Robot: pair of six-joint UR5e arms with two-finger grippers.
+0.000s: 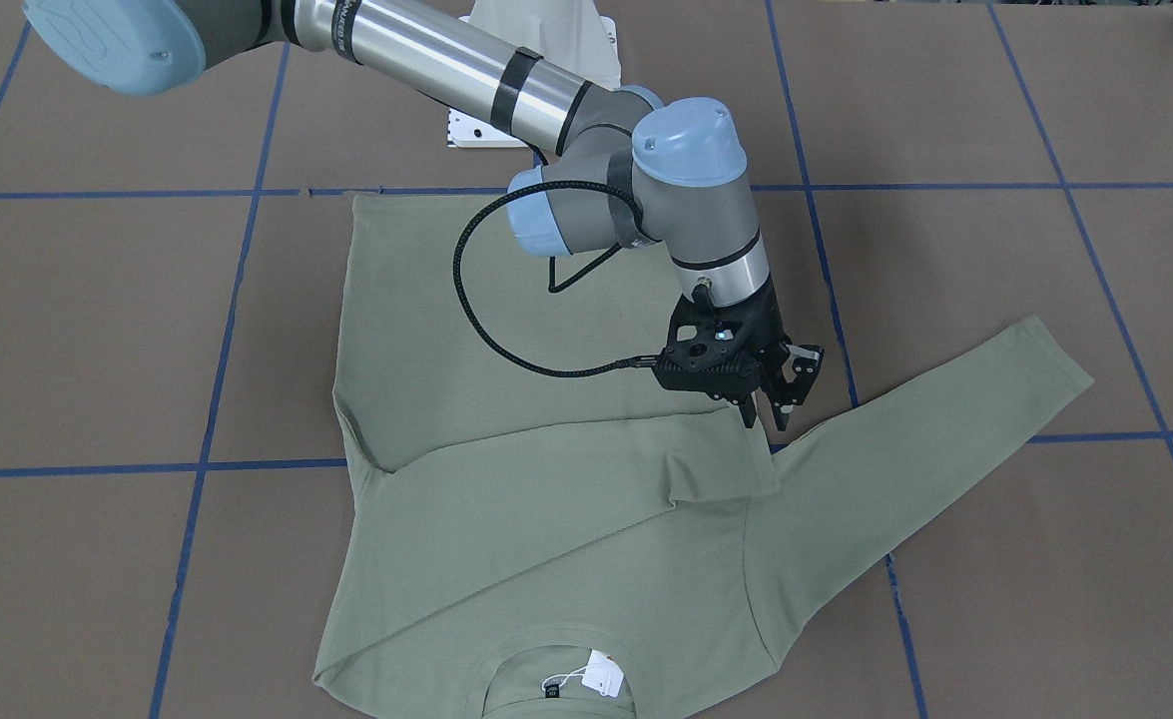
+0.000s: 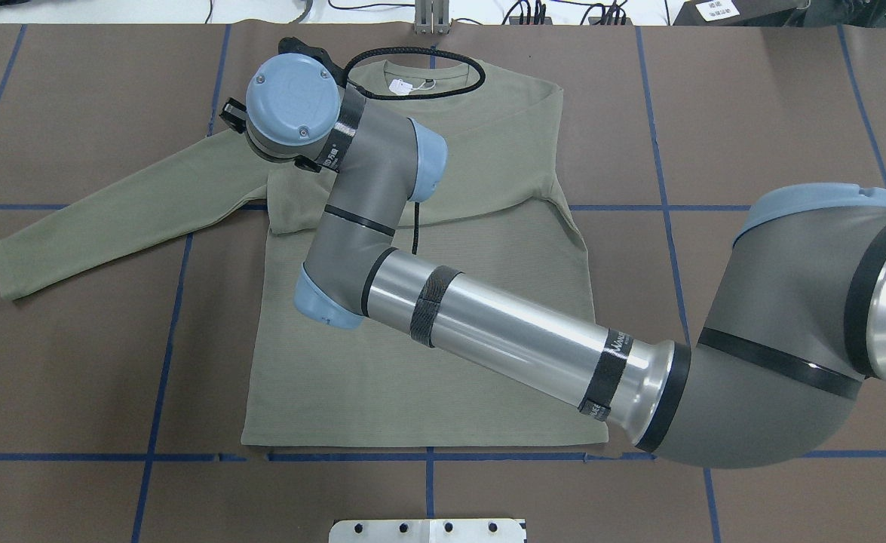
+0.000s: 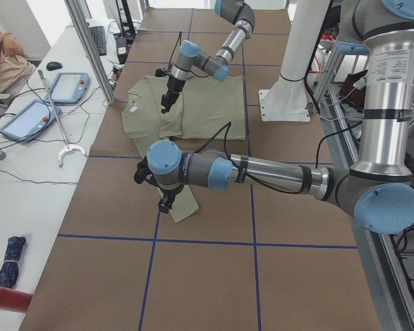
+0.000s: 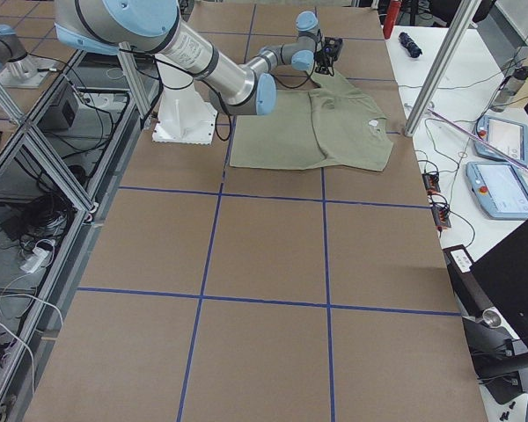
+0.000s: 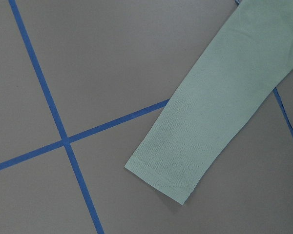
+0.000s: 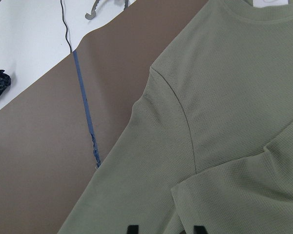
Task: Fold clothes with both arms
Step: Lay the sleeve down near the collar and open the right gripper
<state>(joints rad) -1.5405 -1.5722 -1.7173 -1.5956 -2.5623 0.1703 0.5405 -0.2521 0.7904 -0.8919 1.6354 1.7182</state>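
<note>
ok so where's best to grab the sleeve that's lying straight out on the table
Take the cuff at the end of the outstretched sleeve, coming down from above at the robot's left side. The sleeve lies flat on the table, so the cuff's free hem is probably the easiest edge to pinch, and it sits well clear of the shirt body.

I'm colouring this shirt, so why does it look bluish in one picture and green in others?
Left wrist view: a cool colour cast turns the pale sage-green long-sleeved knit shirt minty and the brown table cover grey. Overhead view: truer colours, with bright glare along the right arm's silver tube. Right wrist view: sharp, knit ribs visible.
</note>
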